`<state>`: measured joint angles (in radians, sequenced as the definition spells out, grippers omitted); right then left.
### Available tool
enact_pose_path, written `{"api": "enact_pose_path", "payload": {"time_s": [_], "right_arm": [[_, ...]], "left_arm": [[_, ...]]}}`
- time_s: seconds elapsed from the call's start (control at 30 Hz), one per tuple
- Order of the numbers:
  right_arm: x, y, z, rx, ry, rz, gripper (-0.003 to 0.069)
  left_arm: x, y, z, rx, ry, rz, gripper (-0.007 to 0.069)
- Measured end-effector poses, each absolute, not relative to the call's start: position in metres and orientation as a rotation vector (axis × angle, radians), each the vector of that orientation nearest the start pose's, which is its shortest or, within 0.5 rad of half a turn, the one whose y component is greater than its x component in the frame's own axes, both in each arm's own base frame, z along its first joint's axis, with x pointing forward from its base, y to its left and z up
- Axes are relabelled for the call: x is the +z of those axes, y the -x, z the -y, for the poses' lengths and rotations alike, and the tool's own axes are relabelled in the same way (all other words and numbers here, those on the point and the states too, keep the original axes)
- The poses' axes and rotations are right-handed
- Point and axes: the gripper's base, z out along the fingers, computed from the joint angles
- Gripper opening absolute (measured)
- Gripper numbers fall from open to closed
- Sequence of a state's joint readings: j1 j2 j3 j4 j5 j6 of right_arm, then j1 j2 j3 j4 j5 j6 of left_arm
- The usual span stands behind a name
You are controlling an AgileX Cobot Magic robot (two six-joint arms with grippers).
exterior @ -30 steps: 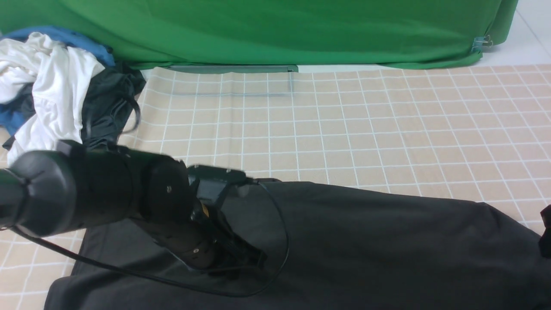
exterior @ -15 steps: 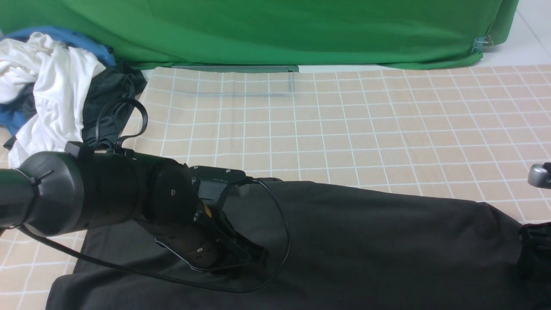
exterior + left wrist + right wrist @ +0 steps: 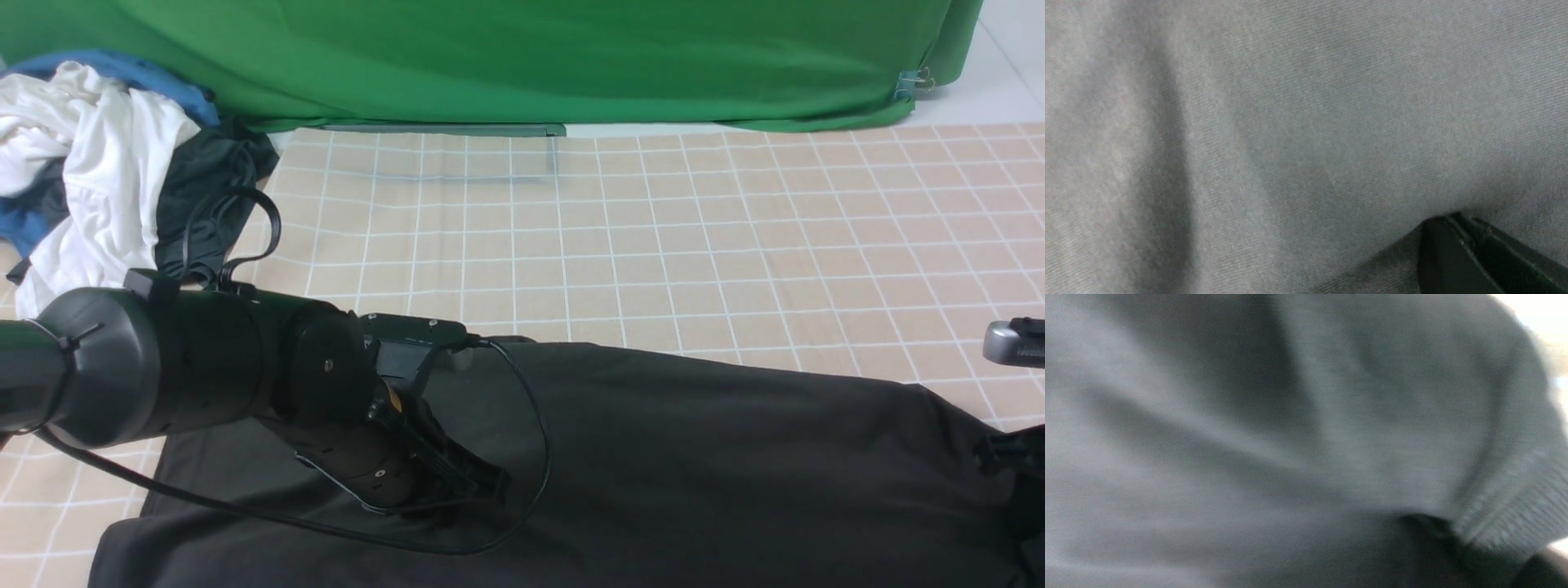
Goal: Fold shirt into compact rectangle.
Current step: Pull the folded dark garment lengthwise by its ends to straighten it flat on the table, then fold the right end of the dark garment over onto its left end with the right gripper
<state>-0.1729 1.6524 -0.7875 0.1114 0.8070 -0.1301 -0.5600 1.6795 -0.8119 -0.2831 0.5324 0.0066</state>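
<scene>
While my right claw (image 3: 1011,451) is coming down on the right end of the shirt (image 3: 694,457), its jaws are narrowing; clamped or not, I cannot tell. Shirt is lying flat across the near table (image 3: 653,245). Left claw (image 3: 482,487) is staying shut, pinning it. A fold lift is likely coming.

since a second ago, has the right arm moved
Yes. The right arm has pushed in from the right edge, now covering checked tablecloth squares that were bare.

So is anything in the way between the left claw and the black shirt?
No, nothing visible. The left gripper sits right on the shirt, jaws shut. The pile of other clothes lies far off, back on the left.
</scene>
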Motion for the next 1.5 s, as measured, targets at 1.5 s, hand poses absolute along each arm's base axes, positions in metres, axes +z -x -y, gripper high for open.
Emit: {"api": "enact_pose_path", "payload": {"time_s": [1.5], "right_arm": [[0.326, -0.263, -0.198, 0.643, 0.474, -2.717, 0.0053]], "left_arm": [[0.343, -0.168, 0.011, -0.145, 0.072, -2.440, 0.0019]]}}
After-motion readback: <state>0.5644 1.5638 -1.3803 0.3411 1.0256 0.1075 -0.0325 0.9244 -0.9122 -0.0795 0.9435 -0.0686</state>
